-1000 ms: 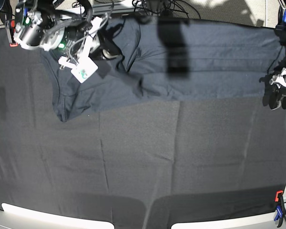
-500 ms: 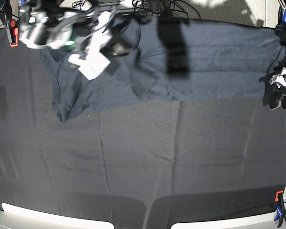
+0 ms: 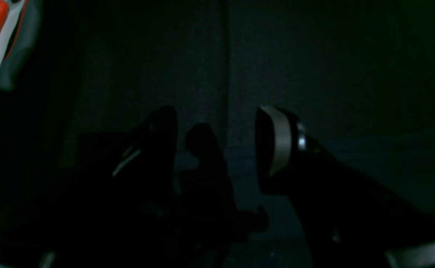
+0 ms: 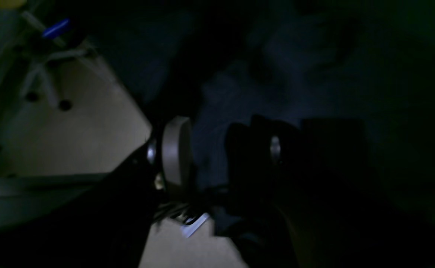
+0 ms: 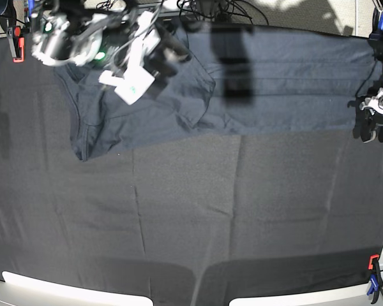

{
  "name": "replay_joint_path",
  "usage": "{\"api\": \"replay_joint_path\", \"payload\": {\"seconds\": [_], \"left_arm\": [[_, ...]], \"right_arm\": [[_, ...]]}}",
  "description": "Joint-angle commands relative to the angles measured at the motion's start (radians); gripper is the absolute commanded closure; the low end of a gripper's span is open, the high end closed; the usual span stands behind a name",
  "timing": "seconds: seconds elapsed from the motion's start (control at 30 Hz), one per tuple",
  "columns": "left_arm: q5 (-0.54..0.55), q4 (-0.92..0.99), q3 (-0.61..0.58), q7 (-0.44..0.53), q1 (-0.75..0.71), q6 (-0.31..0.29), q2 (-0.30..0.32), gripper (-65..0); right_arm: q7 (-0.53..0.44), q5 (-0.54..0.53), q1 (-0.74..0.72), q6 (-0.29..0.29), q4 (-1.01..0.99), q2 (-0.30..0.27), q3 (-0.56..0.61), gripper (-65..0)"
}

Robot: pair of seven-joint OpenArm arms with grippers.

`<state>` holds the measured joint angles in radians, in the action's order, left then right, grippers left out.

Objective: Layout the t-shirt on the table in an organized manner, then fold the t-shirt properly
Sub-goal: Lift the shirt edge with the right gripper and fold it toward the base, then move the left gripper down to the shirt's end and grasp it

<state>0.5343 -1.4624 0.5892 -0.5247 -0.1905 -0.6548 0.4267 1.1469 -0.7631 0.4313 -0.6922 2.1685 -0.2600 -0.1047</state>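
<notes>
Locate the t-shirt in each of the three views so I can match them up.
Base view: the t-shirt lies at the upper left of the table, under the right gripper.
Right wrist view: dark folds of the t-shirt fill the upper right, beyond the open fingers.
Left wrist view: too dark to tell whether the shirt shows.
Shared landmark: the right gripper.

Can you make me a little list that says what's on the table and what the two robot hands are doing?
Shirt: dark charcoal-grey thin t-shirt, lying rumpled at the far left part of the table
Table: big surface of creased matte black cloth
Right gripper: above the shirt, fingers apart, nothing seen between them
Left gripper: at the table's other side, away from the shirt, fingers wide apart, empty
Clamps: red and blue clamp at a near corner
</notes>
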Motion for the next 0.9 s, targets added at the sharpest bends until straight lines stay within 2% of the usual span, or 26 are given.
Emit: {"api": "replay_joint_path", "payload": {"seconds": [0.0, 0.2, 0.4, 0.53, 0.67, 0.87], "left_arm": [[0.026, -0.019, 0.007, 0.023, 0.006, 0.002, 0.02, -31.4], [0.075, -0.019, 0.007, 0.016, -0.05, 0.009, 0.019, -31.4], [0.015, -0.018, 0.019, 0.024, -0.108, 0.113, 0.013, -31.4], [0.017, -0.019, 0.124, 0.024, -0.112, 0.107, -0.047, -31.5], [0.016, -0.018, 0.234, 0.025, -0.113, 0.07, -0.111, -31.5], [0.015, -0.018, 0.248, 0.024, -0.148, 0.072, -0.132, -31.5]], "right_arm": [[-0.033, -0.022, -0.018, -0.006, 0.019, -0.005, -0.026, -25.6], [-0.04, -0.021, -0.085, -0.006, 0.019, -0.005, -0.191, -25.6], [-0.04, -0.023, -0.096, -0.006, 0.019, -0.003, -0.31, -25.6], [-0.04, -0.023, -0.096, -0.006, 0.019, -0.003, -0.321, -25.6], [-0.049, -0.026, -0.096, -0.006, 0.018, -0.003, -0.32, -25.6], [-0.074, -0.026, -0.097, -0.006, 0.018, -0.003, -0.32, -25.6]]}}
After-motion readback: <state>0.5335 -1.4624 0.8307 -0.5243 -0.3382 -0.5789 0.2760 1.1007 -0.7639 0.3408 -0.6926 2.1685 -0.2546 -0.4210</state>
